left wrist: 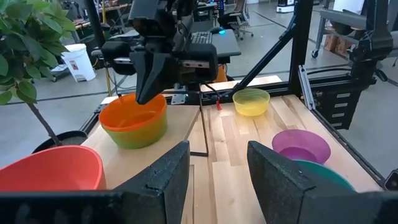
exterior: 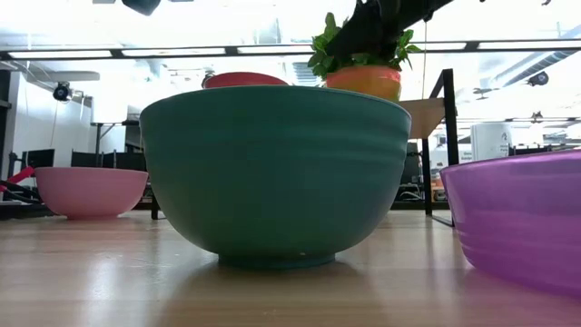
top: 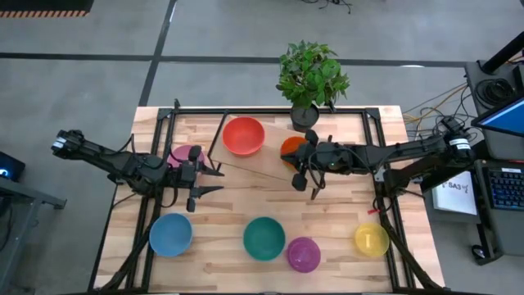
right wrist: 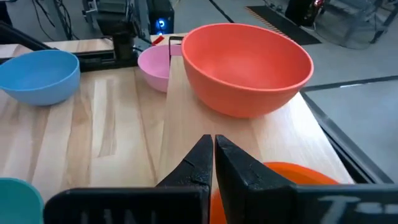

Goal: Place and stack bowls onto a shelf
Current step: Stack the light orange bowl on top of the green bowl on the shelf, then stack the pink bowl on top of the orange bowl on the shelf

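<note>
Because the right claw [top: 304, 182] hangs just over the orange bowl [top: 291, 148] with its two fingers pressed together, a small dip or swing could bump that bowl. It holds nothing that can be seen. The orange bowl sits inside the lime green bowl [left wrist: 134, 135], and this stack of two stands on the shelf [top: 270, 156] near the black plant pot [top: 304, 115]. A knock could tip the stack, push it off the shelf, or shove it into the pot.

The red-orange bowl [top: 243, 135] stands alone on the shelf, beside the stack. It could get hit too if the stack slides.

The left claw [top: 211, 181] is partly open and empty. It is over the surface, close to the pink bowl [top: 187, 156], which sits on the surface just beside the shelf's end. If this claw grabs only the thin rim, the bowl may slip and roll away.

Four more bowls wait on the surface, well apart from the shelf: the blue bowl [top: 170, 234], the teal bowl [top: 264, 238], the purple bowl [top: 304, 254] and the yellow bowl [top: 371, 239]. The teal and purple ones sit very near each other, so reaching for one could nudge the other.

Apart from the green one, every bowl that can be seen into is empty.
</note>
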`<state>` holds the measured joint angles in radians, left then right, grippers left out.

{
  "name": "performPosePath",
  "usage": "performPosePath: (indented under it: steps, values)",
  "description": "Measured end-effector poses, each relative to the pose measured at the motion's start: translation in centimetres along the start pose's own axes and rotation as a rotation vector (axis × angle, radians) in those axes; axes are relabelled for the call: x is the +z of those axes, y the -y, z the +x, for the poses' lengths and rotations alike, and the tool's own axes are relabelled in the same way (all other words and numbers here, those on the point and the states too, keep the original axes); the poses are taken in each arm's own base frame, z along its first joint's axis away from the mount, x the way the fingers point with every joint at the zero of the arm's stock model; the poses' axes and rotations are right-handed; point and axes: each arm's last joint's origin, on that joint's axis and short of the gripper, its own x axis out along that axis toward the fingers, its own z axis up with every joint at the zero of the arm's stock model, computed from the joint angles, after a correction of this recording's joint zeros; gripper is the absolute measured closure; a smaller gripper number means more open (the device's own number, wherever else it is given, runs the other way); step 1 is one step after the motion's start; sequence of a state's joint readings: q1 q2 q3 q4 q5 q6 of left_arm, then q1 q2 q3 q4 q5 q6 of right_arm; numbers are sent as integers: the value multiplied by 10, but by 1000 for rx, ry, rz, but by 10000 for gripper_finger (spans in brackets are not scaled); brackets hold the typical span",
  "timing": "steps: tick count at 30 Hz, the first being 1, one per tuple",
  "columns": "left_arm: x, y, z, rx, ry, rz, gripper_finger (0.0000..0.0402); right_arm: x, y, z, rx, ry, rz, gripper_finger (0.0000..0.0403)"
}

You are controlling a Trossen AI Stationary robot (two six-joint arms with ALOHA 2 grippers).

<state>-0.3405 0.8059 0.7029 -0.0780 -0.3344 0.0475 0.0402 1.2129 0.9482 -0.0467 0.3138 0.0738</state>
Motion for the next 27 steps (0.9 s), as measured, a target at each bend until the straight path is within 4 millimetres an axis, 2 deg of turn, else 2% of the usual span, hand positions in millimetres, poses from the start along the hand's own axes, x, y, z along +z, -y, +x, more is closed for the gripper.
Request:
performPosePath:
  steps: [3, 10, 15, 21, 27]
  values:
    - [0, 0, 0, 0, -2, 1, 255, 2, 0, 0, 1, 4, 6, 394]
    - [-1, 0, 0, -1, -11, 4, 255, 22, 1, -7, 6, 65, -32, 394]
    - [-4, 0, 0, -1, -35, -2, 255, 29, -1, -14, 80, 96, -47, 394]
    - [-5, 0, 0, -1, -50, -43, 255, 26, -6, -22, 127, 92, -70, 394]
    - [-9, 0, -2, 5, -111, -154, 255, 21, -21, -32, 188, 68, -120, 394]
